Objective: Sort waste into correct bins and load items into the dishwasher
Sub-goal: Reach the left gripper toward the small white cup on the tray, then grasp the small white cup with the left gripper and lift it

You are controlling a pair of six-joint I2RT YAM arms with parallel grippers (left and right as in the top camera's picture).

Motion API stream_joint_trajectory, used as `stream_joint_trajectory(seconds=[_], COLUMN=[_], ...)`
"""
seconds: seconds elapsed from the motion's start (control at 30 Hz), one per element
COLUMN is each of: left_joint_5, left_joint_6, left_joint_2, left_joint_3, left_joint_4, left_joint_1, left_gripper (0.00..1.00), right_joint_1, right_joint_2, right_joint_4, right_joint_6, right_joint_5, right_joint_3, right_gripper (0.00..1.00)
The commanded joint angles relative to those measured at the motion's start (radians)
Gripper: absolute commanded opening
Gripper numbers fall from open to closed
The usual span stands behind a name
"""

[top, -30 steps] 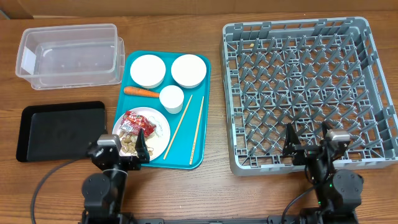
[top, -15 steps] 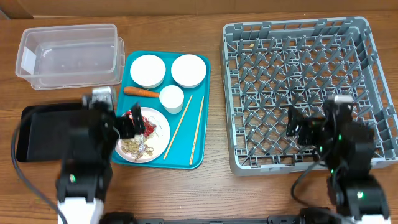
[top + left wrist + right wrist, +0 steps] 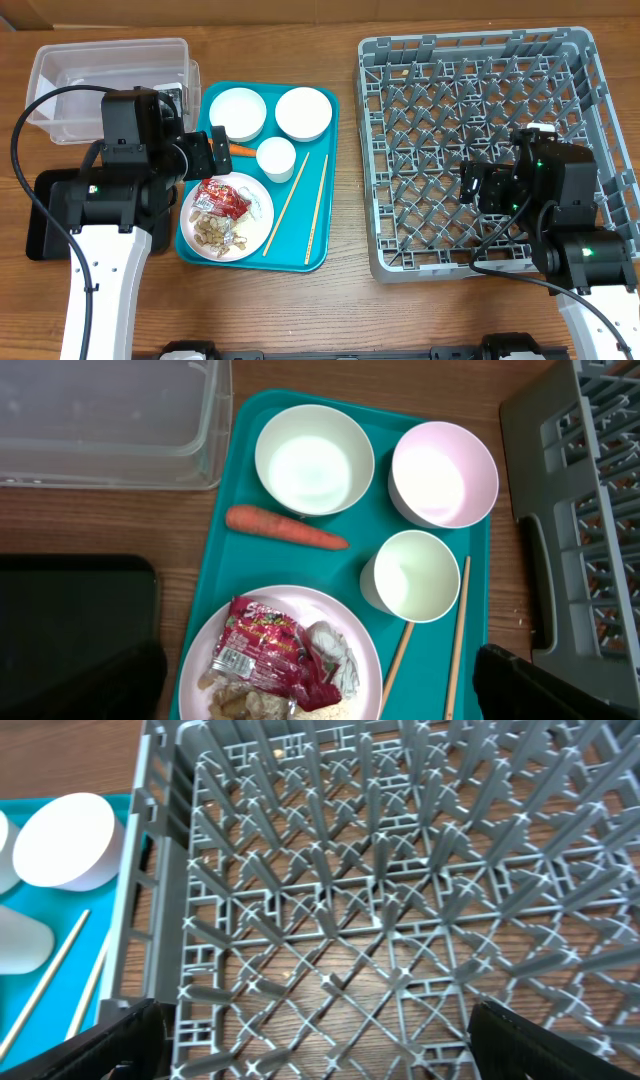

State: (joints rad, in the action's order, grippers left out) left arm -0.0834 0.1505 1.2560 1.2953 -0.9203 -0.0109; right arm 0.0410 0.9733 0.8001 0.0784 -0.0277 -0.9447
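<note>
Down on the white plate, low on the teal tray, the red snack wrapper lies crumpled, a small white wrapper touching its right side and peanuts heaped at its lower edge. Just above the plate the orange carrot lies flat on the tray, tip pointing right. Higher up, two white bowls sit side by side, and the smaller white cup stands below the right one, beside the plate. The wooden chopsticks run along the tray's right side, slanting down the frame. Outward now: the clear tub sits in the upper left of the overhead view, and the black tray lies below it, partly under the left arm. Across the desk the grey dish rack fills the right side of the frame. The left end effector hovers over the teal tray's left edge near the carrot, fingers spread wide and holding nothing. The right end effector hangs over the rack's pegged floor, lower middle of the rack, fingers likewise wide apart and gripping nothing.
</note>
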Motion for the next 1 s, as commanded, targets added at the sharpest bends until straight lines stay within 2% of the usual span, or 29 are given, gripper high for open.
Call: stream_joint_trajectory(seconds=[0.0,0.23,0.63,0.73,0.97], left_joint_5=[-0.033,-0.06,-0.008,-0.021,-0.026], left_joint_6=[0.015,0.024,0.067,0.094,0.101], left_joint_2=[0.026,0.115,0.415,0.474,0.582], left_joint_3=[0.025,0.025,0.025,0.025,0.025], left_joint_4=[0.014,0.061,0.151,0.165,0.213], left_joint_1=[0.004,-0.011,-0.117,-0.119,-0.147], left_gripper=[1.0,1.0,0.99,0.94,0.69], right_joint_1=[0.003,0.003,0.003,0.003,0.003], right_joint_2=[-0.007,-0.007,-0.007,-0.007,-0.007], right_joint_4=[-0.001,-0.006,-0.004,-0.004,-0.003], right_joint_6=[0.002,0.001,0.001,0.001,0.001], right_joint_5=[0.04,0.039,0.053,0.053,0.053], right_joint_3=[-0.038,-0.038,-0.038,-0.038,-0.038], right_gripper=[1.0,1.0,1.0,1.0,1.0])
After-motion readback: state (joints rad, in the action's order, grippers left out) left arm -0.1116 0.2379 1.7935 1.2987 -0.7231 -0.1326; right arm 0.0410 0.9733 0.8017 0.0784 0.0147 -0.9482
